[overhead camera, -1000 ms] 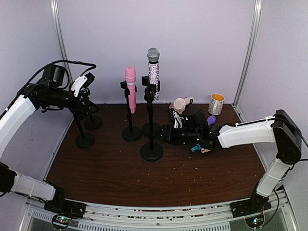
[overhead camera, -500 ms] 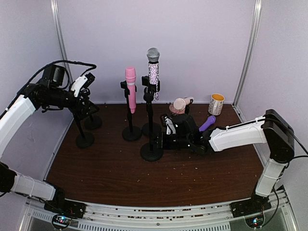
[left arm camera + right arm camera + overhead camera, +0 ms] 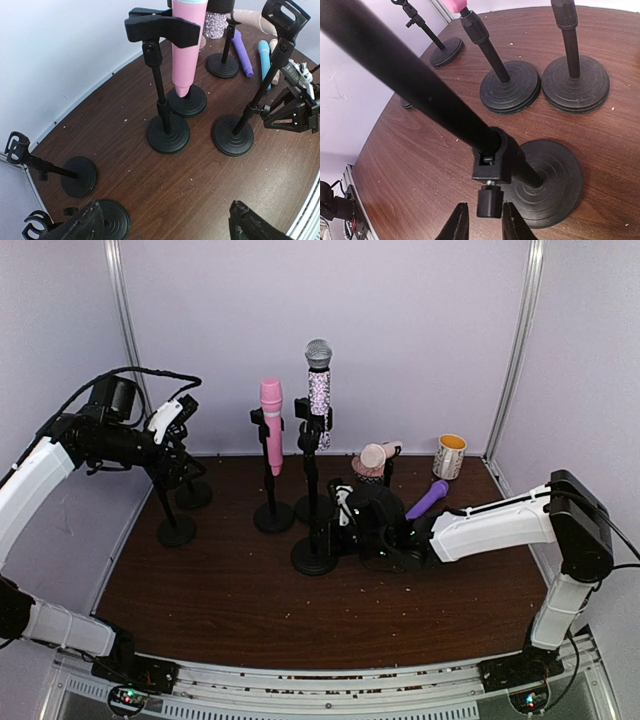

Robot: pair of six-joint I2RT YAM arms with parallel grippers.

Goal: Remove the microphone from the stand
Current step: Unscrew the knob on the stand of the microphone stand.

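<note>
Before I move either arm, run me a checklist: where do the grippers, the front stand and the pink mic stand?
1. The right gripper straddles the knob on the front stand: ok.
2. The right gripper clamped on that knob: cannot tell.
3. The left gripper open and empty: ok.
4. The front stand's base flat on the table: ok.
5. The pink microphone off its stand: not ok, it is clipped upright.

flat, even overhead light, bright walls (image 3: 400, 340), no hard shadows. faint sheen on the dark bench (image 3: 250, 600). wrist views fisheye-bent at the edges. the close stand (image 3: 410, 75) is soft in the right wrist view, left fingers (image 3: 80, 225) blurred.
</note>
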